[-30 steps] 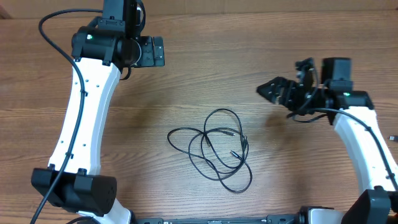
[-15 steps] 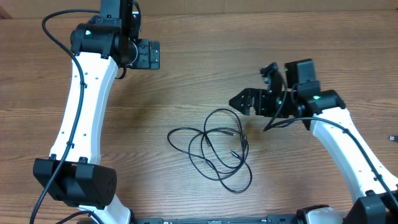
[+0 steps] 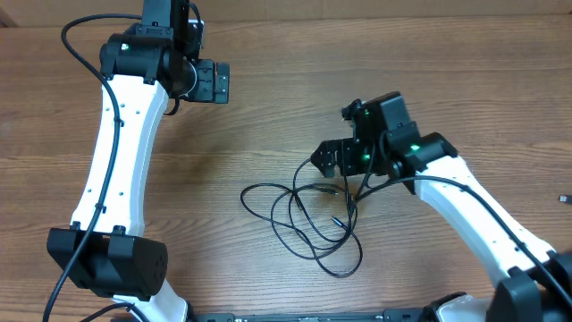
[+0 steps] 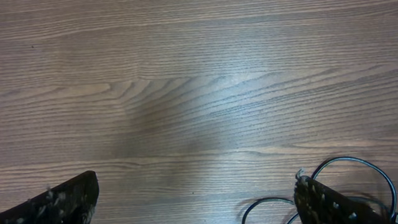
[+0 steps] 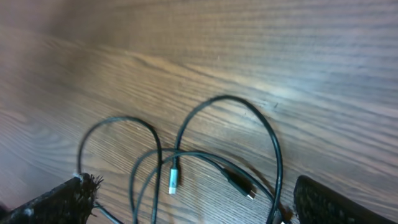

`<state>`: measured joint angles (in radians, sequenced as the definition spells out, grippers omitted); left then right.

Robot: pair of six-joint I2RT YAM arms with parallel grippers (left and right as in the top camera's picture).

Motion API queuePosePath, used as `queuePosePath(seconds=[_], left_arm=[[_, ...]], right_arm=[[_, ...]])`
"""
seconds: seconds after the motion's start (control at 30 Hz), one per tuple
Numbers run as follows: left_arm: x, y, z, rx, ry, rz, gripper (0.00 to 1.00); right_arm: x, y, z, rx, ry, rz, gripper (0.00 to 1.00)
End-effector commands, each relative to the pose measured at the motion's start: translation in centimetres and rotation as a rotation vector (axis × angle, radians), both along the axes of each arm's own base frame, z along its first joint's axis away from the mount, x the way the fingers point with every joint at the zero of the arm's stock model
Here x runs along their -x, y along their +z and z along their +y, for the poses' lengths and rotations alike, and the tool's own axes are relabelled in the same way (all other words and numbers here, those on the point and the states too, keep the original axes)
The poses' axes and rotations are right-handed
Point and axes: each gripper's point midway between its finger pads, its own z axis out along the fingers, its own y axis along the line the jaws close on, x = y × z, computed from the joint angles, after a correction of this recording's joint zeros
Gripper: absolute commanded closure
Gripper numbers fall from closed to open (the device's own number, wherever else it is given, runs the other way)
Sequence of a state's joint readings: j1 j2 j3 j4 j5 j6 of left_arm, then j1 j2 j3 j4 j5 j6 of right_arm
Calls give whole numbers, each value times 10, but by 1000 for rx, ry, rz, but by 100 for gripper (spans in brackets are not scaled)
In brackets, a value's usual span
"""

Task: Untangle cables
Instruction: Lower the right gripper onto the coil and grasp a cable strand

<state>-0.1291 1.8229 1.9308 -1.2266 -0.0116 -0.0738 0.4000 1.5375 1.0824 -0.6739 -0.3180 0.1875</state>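
Note:
The cables (image 3: 296,199) lie at the table's middle as thin black cords in loose overlapping loops. My right gripper (image 3: 323,161) hangs open just over the top loop, touching nothing. In the right wrist view (image 5: 193,202) the cords (image 5: 227,98) arch between the two fingers, with a silver plug (image 5: 173,180) and a black plug (image 5: 239,183) lying on the wood. My left gripper (image 3: 219,80) stands open at the far left, well away from the cords. Its wrist view (image 4: 196,205) shows bare wood between the fingers and one cord arc (image 4: 266,200) by the right finger (image 4: 329,202).
The wooden table (image 3: 268,125) holds the cords. The white left arm (image 3: 116,179) runs down the left side, and the right arm (image 3: 483,215) reaches in from the lower right. A small dark object (image 3: 565,199) sits at the right edge.
My right gripper has swung left and towards the front, from the right side to just above the cable loops. The left arm has barely shifted. The cables have not moved.

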Motion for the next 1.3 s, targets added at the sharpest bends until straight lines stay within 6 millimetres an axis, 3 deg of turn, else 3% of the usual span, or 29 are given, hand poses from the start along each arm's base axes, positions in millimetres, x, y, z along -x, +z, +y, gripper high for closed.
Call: queuePosePath(seconds=[0.0,0.2,0.7,1.03,1.27], left_arm=[[-3,1,-1,3,-17,-5,0],[-3,1,-1,3,-17,-5,0],[-3,1,-1,3,-17,-5,0],[-3,1,-1,3,-17,-5,0],[-3,1,-1,3,-17,-5,0]], right_arm=[[7,-7,17,4,78,21,0],[38,-16,38,9,173,97,8],[88,-41,63,68,310,150,25],[96,-65,63,80,324,187,40],[99,-70,64,66,331,193,42]])
